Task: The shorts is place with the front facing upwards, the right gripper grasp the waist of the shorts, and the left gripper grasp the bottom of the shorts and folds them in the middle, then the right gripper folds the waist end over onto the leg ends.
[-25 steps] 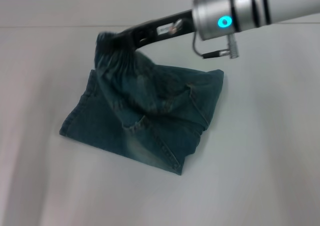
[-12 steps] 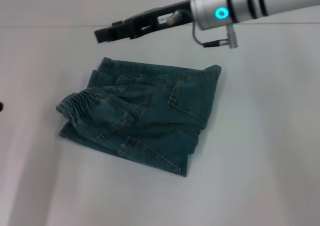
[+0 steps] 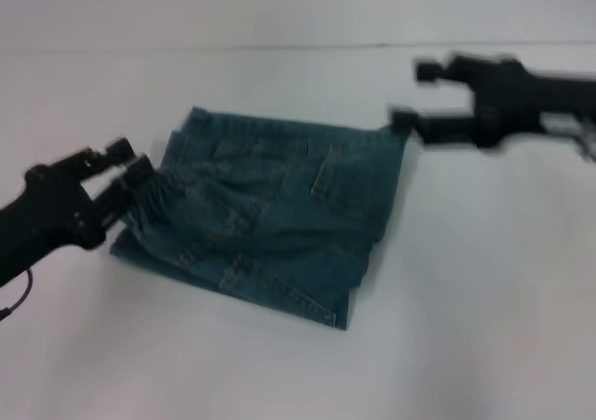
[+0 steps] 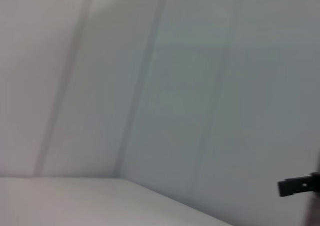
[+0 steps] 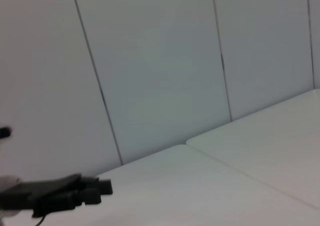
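Observation:
The blue-green denim shorts (image 3: 279, 224) lie folded in a flat bundle on the white table (image 3: 466, 308). The ruffled waist (image 3: 166, 195) lies on top at the bundle's left end, over the leg ends (image 3: 130, 246). My left gripper (image 3: 130, 158) reaches in from the left, with its tips right at the waist edge and slightly apart; nothing shows between them. My right gripper (image 3: 414, 94) hovers blurred beside the bundle's far right corner, with its fingers spread wide and empty. The right wrist view shows only a distant black gripper (image 5: 80, 192) over the table.
A pale panelled wall (image 4: 160, 85) rises behind the table's far edge. A small black part (image 4: 298, 185) pokes in at one side of the left wrist view.
The right gripper let go of the waist, which dropped onto the left end, and pulled back to the right. The left gripper has come in from the left to the waist edge.

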Action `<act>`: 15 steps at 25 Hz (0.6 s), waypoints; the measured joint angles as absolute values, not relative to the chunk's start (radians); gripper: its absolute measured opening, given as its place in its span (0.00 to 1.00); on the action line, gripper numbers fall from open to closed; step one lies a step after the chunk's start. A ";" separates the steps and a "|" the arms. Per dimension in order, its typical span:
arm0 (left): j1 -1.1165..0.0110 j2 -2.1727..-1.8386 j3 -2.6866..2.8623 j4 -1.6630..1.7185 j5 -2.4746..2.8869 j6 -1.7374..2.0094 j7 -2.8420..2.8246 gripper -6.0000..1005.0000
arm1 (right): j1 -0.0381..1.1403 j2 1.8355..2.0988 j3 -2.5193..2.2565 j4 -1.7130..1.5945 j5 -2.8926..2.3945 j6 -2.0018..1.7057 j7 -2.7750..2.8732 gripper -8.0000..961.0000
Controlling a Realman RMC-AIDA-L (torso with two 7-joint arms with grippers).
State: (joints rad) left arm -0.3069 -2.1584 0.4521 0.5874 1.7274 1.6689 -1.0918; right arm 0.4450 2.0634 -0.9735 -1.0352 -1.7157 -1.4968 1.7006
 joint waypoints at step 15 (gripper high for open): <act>-0.395 -2.154 0.597 0.665 1.913 1.606 -1.221 0.76 | 0.334 2.086 -0.853 -0.914 -1.825 -1.672 1.432 0.97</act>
